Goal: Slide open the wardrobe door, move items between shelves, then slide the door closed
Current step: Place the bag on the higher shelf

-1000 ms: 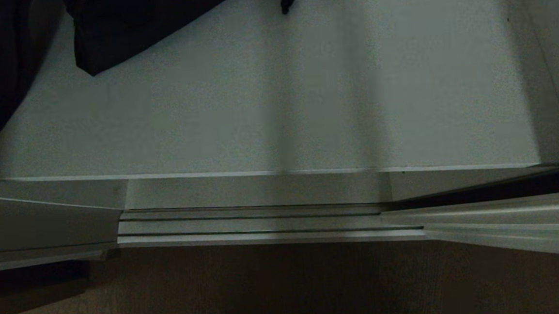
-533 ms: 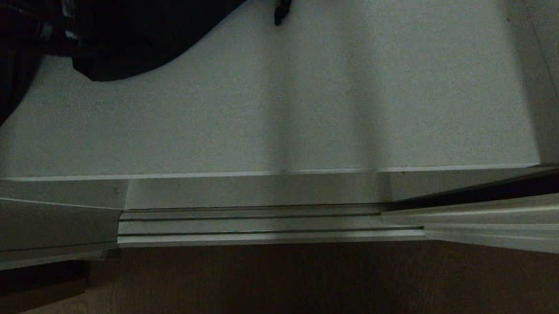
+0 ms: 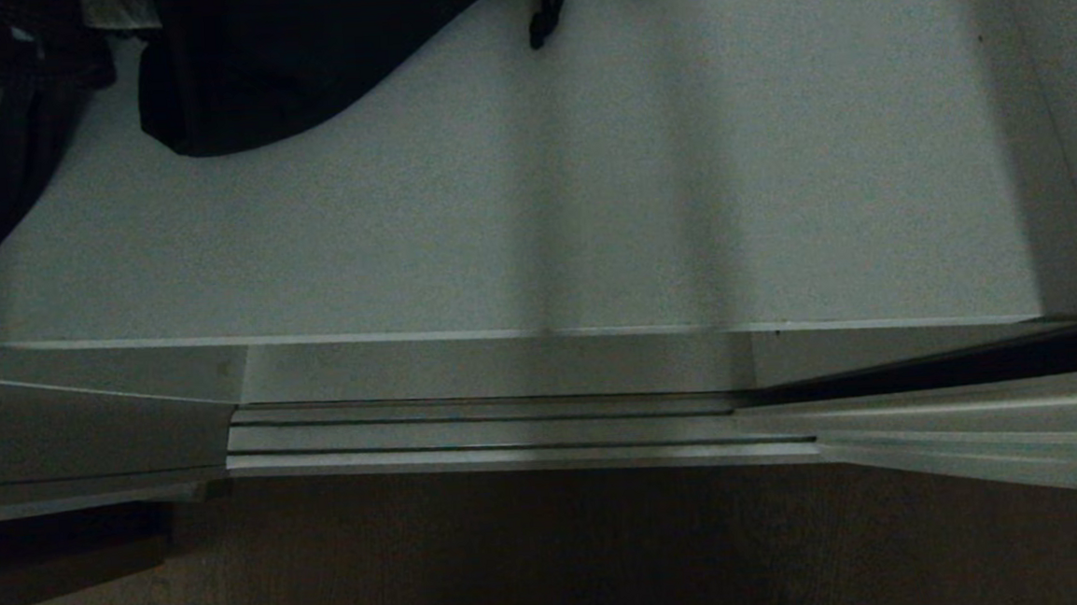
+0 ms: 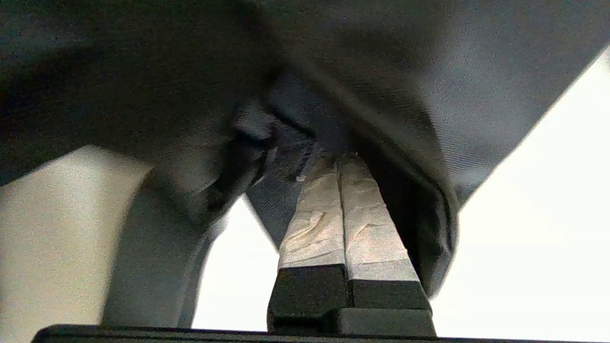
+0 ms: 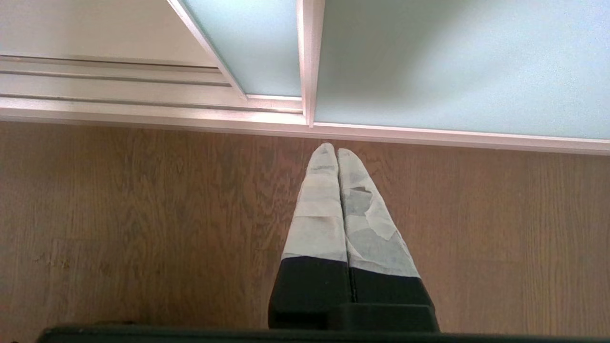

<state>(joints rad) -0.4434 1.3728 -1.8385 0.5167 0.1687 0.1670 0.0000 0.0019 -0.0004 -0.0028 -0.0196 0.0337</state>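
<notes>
The left claw (image 4: 339, 159) is clenched on a fold of the black bag (image 3: 281, 66), which lies at the shelf's (image 3: 588, 197) far left corner, so the moving step is underway. Next it must leave the bag lying on the shelf. The right claw (image 5: 337, 151) hangs clenched, empty, before the door (image 5: 452, 66).

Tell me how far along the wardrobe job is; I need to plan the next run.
Done: the sliding wardrobe door is open; the floor track lies bare. In hand: the left pincer is shut on the black bag, which touches the shelf at the head view's top left. Left: finish moving the bags and close the door. The right pincer hangs shut over the wooden floor.
</notes>
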